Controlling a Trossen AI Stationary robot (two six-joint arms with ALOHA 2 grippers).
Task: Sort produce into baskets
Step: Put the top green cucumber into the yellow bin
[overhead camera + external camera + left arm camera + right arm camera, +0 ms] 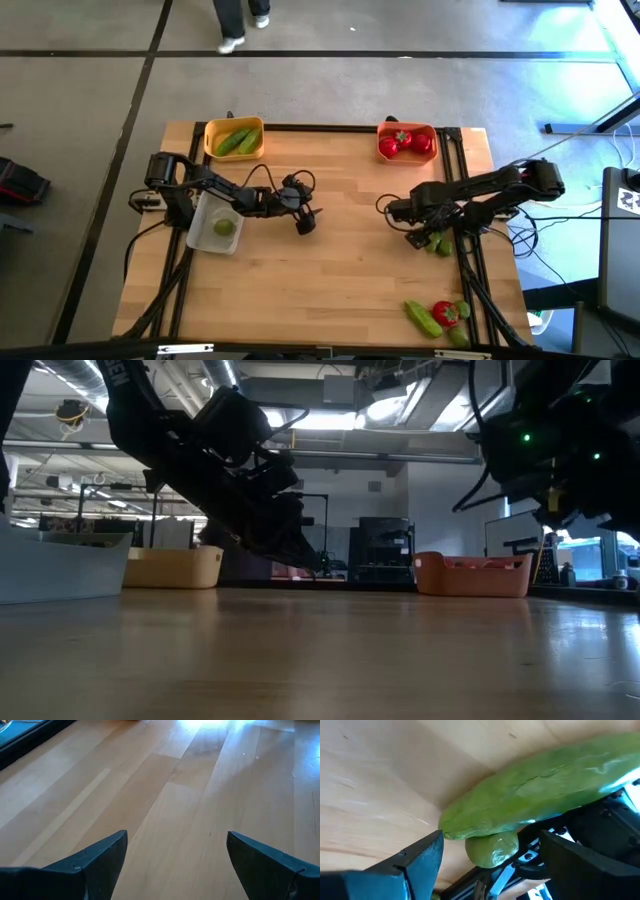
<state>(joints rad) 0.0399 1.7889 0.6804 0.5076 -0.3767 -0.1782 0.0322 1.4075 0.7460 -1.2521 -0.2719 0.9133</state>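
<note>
Wooden surface [340,270] below; my right fingers [490,865] spread to straddle the cucumber [540,785]; left fingers [175,865] apart, empty.

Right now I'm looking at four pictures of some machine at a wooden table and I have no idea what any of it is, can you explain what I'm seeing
This is a robot with two dark arms at a wooden table, each ending in a two-finger gripper. One picture looks straight down from above, one looks level across the tabletop, and the other two come from cameras on the arms' wrists.

From above, the yellow basket holds long green pieces, the orange basket holds red pieces, and the whitish tray holds one small round green piece.

The left gripper is open over bare wood near the table's middle, holding nothing. The right gripper is open at the table's right edge, pointed at a long green piece with a small round green one beside it; neither is gripped. More unsorted produce lies at the near right corner.
</note>
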